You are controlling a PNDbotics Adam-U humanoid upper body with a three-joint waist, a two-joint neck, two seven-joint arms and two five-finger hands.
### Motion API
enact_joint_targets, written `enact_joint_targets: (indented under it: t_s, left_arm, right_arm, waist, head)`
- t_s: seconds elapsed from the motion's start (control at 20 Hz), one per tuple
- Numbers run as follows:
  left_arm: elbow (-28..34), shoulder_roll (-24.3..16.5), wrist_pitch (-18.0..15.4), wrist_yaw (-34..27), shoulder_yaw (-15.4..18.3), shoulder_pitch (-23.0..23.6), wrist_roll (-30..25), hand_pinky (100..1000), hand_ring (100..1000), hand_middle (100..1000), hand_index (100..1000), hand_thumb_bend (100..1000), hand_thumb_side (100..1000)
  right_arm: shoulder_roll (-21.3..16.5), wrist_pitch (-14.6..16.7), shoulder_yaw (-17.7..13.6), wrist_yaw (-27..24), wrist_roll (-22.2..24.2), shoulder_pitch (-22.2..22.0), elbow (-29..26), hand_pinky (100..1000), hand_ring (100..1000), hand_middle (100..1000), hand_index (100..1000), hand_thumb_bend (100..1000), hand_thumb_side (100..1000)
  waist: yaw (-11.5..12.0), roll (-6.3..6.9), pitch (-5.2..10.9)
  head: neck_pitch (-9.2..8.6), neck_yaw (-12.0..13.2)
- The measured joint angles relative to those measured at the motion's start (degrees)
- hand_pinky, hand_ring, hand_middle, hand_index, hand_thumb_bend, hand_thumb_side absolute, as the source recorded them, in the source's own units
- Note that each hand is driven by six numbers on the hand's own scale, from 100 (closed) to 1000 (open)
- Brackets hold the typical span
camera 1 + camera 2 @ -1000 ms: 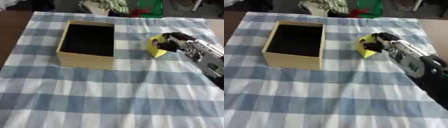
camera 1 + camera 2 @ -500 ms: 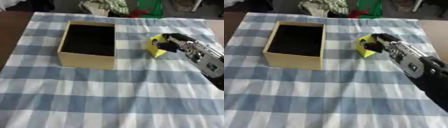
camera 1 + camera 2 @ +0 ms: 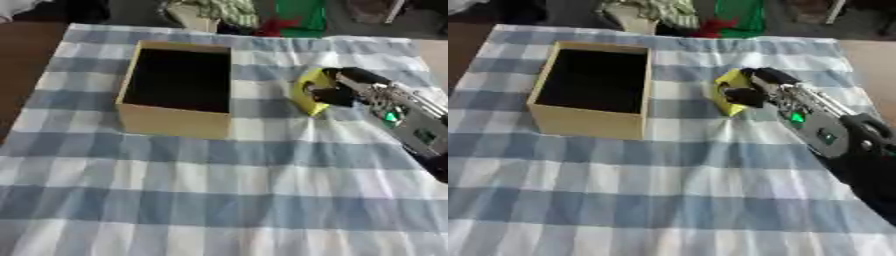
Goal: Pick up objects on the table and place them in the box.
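You had the right hand (image 3: 756, 86) reaching in from the right side, its fingers curled round a small yellow object (image 3: 730, 92) and pinching it. The object sat low at the tablecloth (image 3: 219, 200), right of the box (image 3: 178, 88) and apart from it, with a strip of blue and white check showing between them; whether it was touching the cloth or just lifted off it could not be told. The box stood open on the left part of the table, tan outside and dark inside, with nothing to be made out in it. Your arm ran back toward the near right corner, silver and black with a small green light on it. Beyond the far edge of the cloth lay a heap of green, red and striped things (image 3: 254, 12).
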State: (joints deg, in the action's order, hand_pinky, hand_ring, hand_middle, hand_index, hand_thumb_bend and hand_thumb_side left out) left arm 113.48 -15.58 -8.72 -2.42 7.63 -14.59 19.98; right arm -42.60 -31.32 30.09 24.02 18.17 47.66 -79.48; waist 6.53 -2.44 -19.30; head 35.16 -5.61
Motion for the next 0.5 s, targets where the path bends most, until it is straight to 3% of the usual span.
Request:
enact_joint_targets:
  t_s: [0.2, 0.35, 0.45, 0.5]
  left_arm:
    - [0.00, 0.00, 0.02, 0.00, 0.00, -0.02, 0.02, 922, 601, 606, 758, 153, 457]
    - [0.00, 0.01, 0.12, -0.07, 0.00, -0.02, 0.05, 924, 601, 606, 758, 149, 460]
    - [0.00, 0.01, 0.26, -0.17, 0.00, -0.03, 0.02, 924, 601, 606, 758, 150, 462]
    - [0.00, 0.01, 0.31, -0.24, 0.00, -0.03, 0.01, 924, 601, 606, 758, 150, 462]
  right_arm:
    - [-0.05, -1.52, 0.70, -0.02, -1.84, -0.12, -1.51, 732, 581, 753, 1000, 100, 347]
    - [-0.05, -2.37, 0.95, -1.06, -3.27, -0.28, -2.06, 714, 560, 735, 1000, 100, 264]
    - [-0.05, -3.05, 0.97, -2.84, -4.39, -0.38, -2.69, 691, 536, 705, 984, 100, 100]
    - [-0.05, -3.43, 0.98, -3.78, -5.10, -0.54, -3.03, 678, 520, 685, 957, 100, 100]
  waist:
    - [0.15, 0.01, -0.02]
    - [0.19, -0.01, -0.02]
    - [0.19, -0.05, -0.04]
    - [0.19, -0.09, -0.07]
  head:
    - [0.00, 0.00]
    - [-0.01, 0.00]
    - [-0.01, 0.01]
    - [-0.01, 0.01]
